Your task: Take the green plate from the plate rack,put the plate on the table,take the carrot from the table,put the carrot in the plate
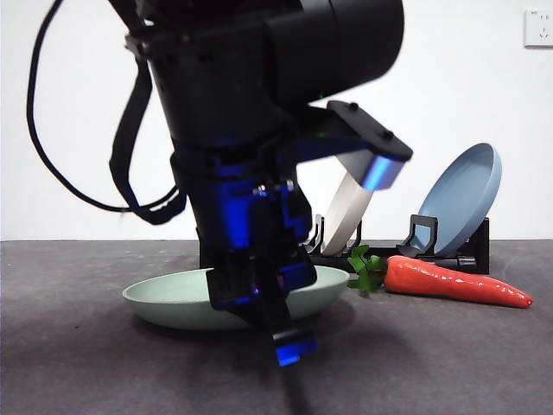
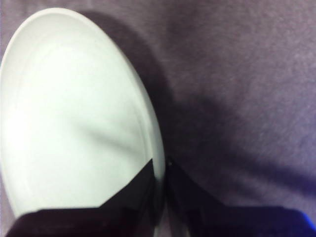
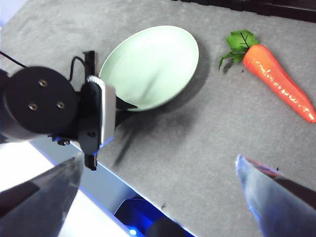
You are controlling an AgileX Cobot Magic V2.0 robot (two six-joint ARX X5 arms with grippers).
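L claw (image 2: 160,170) pinching green plate (image 1: 173,298) rim, plate tilted, edge still off surface (image 1: 69,363) | carrot (image 1: 454,281) just beside plate, apart | R claw (image 3: 158,197) wide, above plate+carrot

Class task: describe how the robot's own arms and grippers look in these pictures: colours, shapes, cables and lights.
The left gripper ends a bulky black arm lit by blue light, with a black cable looping beside it. From above, its wrist is a round black cap with three screws. The right gripper has two dark, tapered fingers with a glossy sheen.
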